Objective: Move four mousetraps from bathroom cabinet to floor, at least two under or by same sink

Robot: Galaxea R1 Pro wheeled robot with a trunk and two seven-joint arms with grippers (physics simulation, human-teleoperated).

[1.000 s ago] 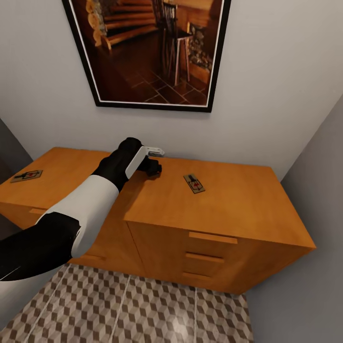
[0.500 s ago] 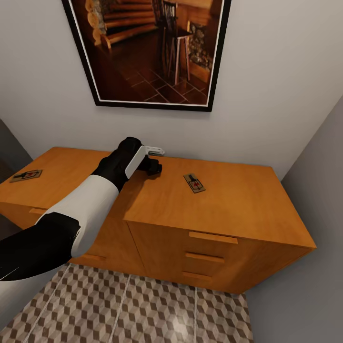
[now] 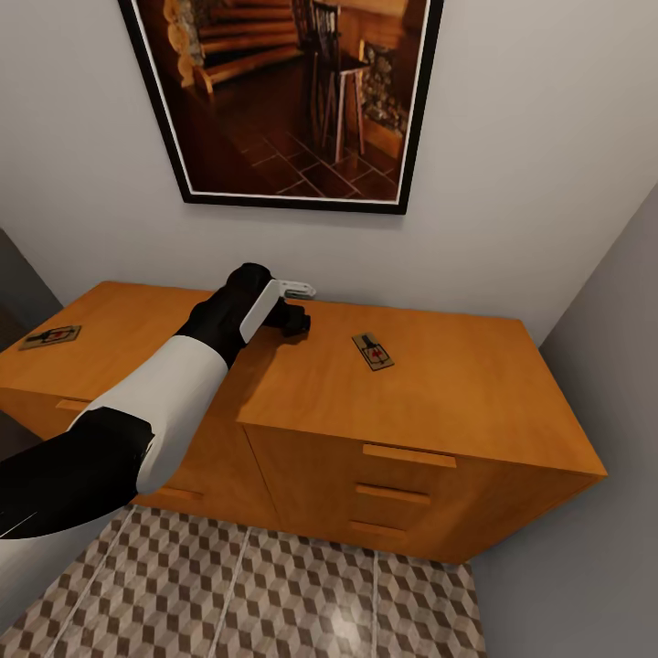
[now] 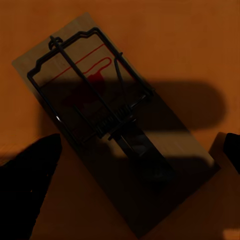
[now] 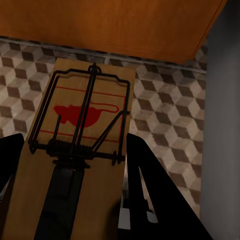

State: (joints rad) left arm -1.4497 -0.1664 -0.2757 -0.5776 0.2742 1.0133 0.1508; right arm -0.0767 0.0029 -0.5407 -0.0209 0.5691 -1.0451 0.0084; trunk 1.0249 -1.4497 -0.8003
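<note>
The cabinet stands against the wall. One mousetrap lies on the middle of its top and another near its left end. My left gripper reaches over the top near the wall. In the left wrist view it is open just above a third mousetrap, one dark finger on each side. My right gripper is shut on a fourth mousetrap, held above the bathroom floor in front of the cabinet. The sink is out of view.
A large framed picture hangs on the wall above the cabinet. A grey wall closes the right side. Patterned floor tiles stretch in front of the drawer fronts.
</note>
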